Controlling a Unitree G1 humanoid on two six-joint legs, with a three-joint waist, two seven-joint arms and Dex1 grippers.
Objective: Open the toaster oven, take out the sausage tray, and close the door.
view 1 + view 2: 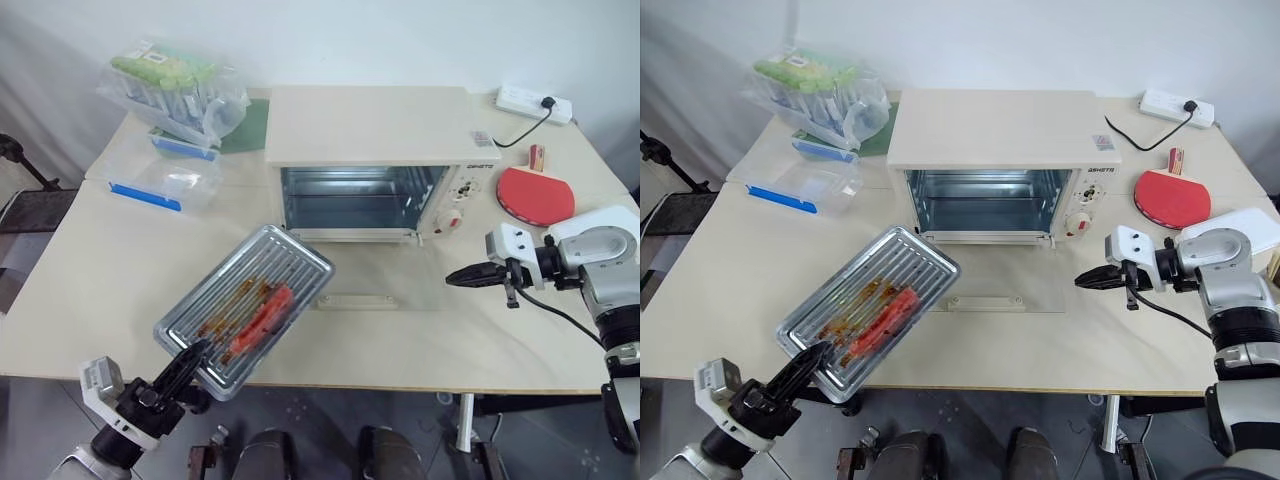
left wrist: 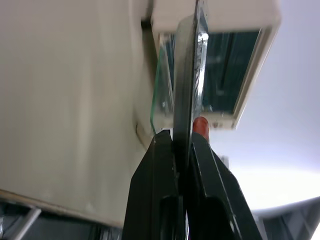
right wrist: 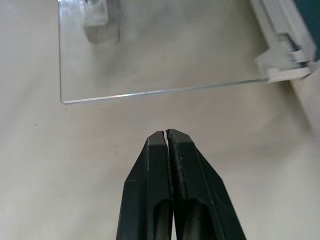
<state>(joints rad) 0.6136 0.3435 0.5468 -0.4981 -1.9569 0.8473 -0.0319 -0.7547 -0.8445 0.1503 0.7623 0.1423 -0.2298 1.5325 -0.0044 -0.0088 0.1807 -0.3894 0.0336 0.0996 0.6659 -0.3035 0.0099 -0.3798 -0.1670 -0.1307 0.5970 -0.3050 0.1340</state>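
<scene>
Sausage tray (image 1: 245, 308) hangs out over the counter (image 1: 90, 290) edge, our left gripper (image 1: 190, 362) clenched on its near rim. Oven (image 1: 375, 160) door (image 1: 1002, 293) lies flat open. Right gripper (image 1: 452, 277) pinched empty beside it.

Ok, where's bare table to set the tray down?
Best patch: the left front of the table, between the plastic boxes and the front edge. Ahead of the oven the open glass door lies flat. The right has the paddle.
</scene>
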